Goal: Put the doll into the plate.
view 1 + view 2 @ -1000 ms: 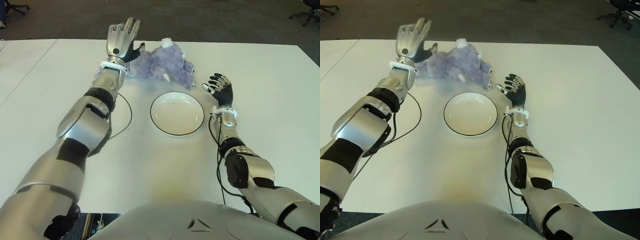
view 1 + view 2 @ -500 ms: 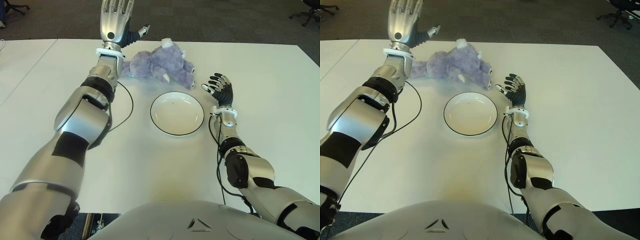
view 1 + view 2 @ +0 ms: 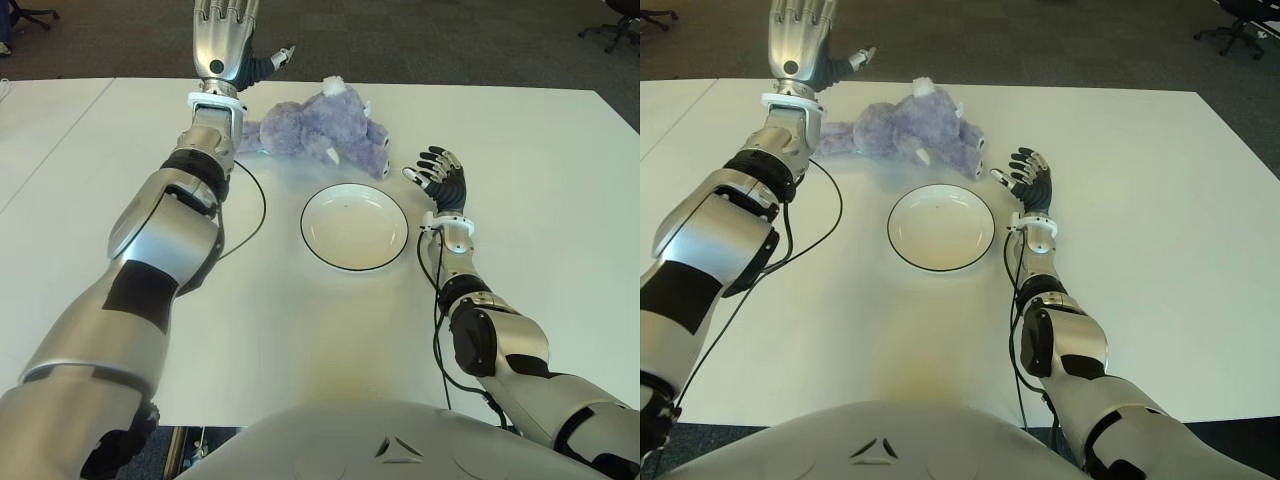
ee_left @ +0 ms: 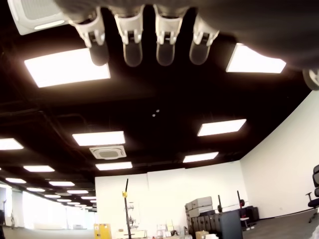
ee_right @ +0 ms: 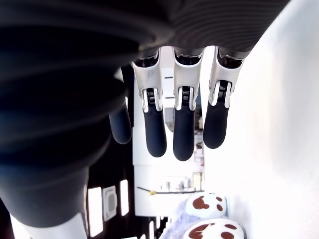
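Raised above the far side of the white table (image 3: 300, 330), the robot's left hand (image 3: 222, 38) points its metal fingers upward, spread and holding nothing; its own wrist camera sees four dark fingertips (image 4: 132, 47) against a dark ceiling with lit panels, and the room beyond. The right hand (image 3: 438, 178) shows just to the right of the plate (image 3: 354, 226), its dark fingers loosely extended and likewise empty.

The doll (image 3: 322, 131), a lilac plush animal, lies on its side on the tabletop beyond the plate, between the two hands, close to the plate's far rim but apart from it. Its soft pile looks fluffy and yielding, with small white patches at the ears and feet; the right wrist camera catches brown-spotted pads on its paws (image 5: 205, 203).

The plate is round, shallow and cream-coloured with a thin dark rim, glossy enough to suggest ceramic or hard plastic, and it holds nothing. A thin black cable (image 3: 252, 215) loops across the smooth matt table beside the left forearm.

By the look of it, the job has not been started in any lasting way: the toy is ungrasped and the plate bare. Everything remains to be done, namely bringing a hand down on the plush, closing on its body, carrying it the short way over the rim and letting go.
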